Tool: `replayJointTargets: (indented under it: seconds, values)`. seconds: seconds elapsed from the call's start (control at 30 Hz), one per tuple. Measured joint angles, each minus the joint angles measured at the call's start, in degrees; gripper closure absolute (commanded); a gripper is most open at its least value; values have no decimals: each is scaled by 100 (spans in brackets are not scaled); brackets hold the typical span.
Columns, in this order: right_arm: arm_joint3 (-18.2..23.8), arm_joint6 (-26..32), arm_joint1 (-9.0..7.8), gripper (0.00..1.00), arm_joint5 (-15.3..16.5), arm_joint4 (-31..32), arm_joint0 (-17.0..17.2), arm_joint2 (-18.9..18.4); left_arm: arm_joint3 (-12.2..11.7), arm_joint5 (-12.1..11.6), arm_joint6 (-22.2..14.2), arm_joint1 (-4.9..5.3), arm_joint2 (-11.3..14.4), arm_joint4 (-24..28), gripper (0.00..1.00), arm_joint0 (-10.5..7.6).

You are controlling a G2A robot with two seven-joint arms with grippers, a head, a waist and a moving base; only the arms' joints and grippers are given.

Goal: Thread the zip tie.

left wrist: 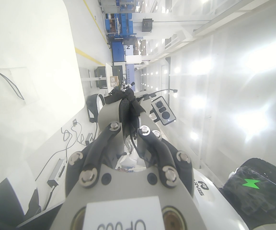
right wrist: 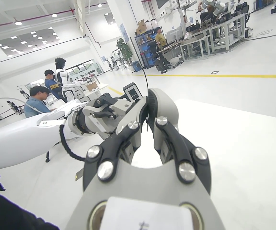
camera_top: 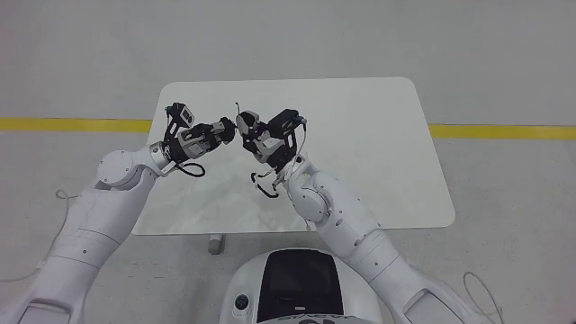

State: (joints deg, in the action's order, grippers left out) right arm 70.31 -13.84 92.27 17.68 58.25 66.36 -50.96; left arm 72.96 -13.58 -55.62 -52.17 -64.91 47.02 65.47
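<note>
Above the white table (camera_top: 369,153) my two grippers nearly meet tip to tip. My right gripper (right wrist: 148,98) is shut on a thin black zip tie (right wrist: 145,80), whose tail rises straight out of the pinched pads. In the top view the tie (camera_top: 237,111) stands up from where the grippers nearly meet. My left gripper (left wrist: 127,107) faces the right one end on, its fingers pressed together with a dark strip between them. In the top view the left gripper (camera_top: 225,132) nearly touches the right gripper (camera_top: 245,129). The tie's head is hidden between the fingers.
Another thin black strip (left wrist: 8,83) lies flat on the table beside a faint clear sheet. The table's rounded corner (left wrist: 80,96) and the floor cables (left wrist: 68,137) lie below the left arm. People sit at benches far off.
</note>
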Motion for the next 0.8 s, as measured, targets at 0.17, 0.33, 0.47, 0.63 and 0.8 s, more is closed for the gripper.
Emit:
replayJointTargets:
  seconds: [0.17, 0.33, 0.47, 0.63, 0.8]
  values:
    - [88, 3, -13, 0, -40, 55, 41, -33, 0, 0, 0, 0, 0, 0, 100, 0]
    - [269, -35, -65, 0, 96, 244, 151, -94, 0, 0, 0, 0, 0, 0, 100, 0]
    - [406, -223, -130, 0, 186, 435, 244, -90, 0, 0, 0, 0, 0, 0, 100, 0]
    - [408, -235, -134, 0, 180, 443, 245, -87, 0, 0, 0, 0, 0, 0, 100, 0]
    - [443, -223, -141, 0, 128, 485, 248, -94, 2, 11, 11, -1, 1, 9, 100, 4]
